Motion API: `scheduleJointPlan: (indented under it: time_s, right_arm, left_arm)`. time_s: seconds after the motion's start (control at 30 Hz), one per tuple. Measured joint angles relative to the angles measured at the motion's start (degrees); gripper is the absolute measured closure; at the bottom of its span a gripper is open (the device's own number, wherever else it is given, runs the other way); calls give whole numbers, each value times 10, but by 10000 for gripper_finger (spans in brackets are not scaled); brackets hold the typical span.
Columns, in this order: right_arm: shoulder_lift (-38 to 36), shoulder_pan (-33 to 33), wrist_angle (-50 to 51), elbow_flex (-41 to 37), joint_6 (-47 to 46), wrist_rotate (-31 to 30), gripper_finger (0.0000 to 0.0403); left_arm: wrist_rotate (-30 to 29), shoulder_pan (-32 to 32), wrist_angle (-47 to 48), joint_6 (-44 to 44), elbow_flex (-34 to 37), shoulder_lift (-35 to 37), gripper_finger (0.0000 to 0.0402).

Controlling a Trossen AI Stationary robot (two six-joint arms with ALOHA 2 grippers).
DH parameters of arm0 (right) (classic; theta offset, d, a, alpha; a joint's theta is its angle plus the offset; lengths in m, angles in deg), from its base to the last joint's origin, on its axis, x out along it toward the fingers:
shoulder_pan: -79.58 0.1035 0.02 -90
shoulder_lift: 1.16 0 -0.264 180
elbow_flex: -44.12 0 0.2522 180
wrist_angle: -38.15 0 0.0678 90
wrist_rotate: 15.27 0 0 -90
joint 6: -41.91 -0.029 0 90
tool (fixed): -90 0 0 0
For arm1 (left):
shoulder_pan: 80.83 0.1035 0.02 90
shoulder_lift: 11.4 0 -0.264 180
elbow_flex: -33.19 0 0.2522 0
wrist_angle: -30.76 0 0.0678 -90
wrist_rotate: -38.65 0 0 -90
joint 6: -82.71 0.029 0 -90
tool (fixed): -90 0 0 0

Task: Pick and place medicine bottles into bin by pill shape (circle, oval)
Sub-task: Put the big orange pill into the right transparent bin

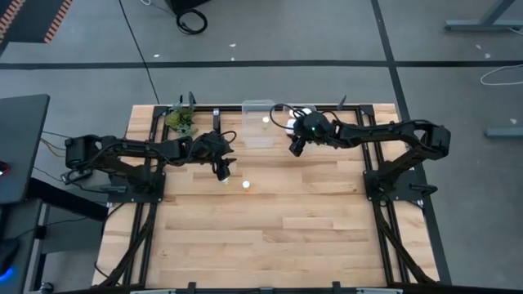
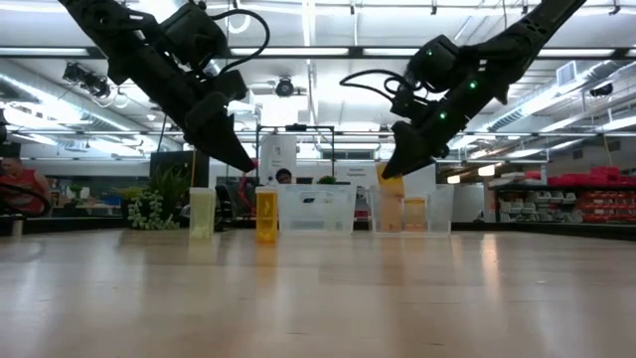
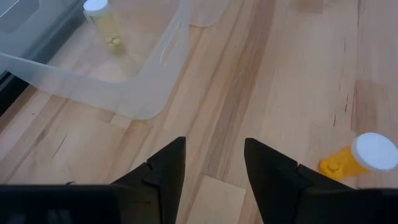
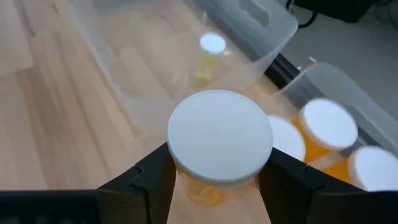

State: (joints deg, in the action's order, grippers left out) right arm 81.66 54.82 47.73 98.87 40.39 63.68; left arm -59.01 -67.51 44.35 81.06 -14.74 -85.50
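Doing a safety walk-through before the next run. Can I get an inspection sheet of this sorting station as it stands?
Surface: wooden table, bare across its near half.
Job's things: one medicine bottle held in the right gripper; one bottle inside the clear bin; several capped bottles in a second bin beside it; two bottles standing on the table.
Clutter: green plant sprig at the far left corner.
Grippers: right gripper shut on the medicine bottle, raised near the bins; left gripper open, empty, above the table.
Cables: black cables on the floor beyond the table.
Surroundings: workshop room, shelving, a person far behind.
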Motion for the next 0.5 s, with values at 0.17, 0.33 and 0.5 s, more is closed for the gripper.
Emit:
scheduleJointPlan:
  time_s: [0.17, 0.33, 0.5]
  right_arm:
    - [0, -17, 16, -2, -5, 1, 196]
    - [0, -32, 33, -2, -33, 0, 196]
    - [0, -46, 56, -2, -69, -42, 196]
  left_arm:
    - [0, 0, 0, 0, 0, 0, 230]
    - [0, 0, 0, 0, 0, 0, 228]
    - [0, 0, 0, -1, 0, 0, 230]
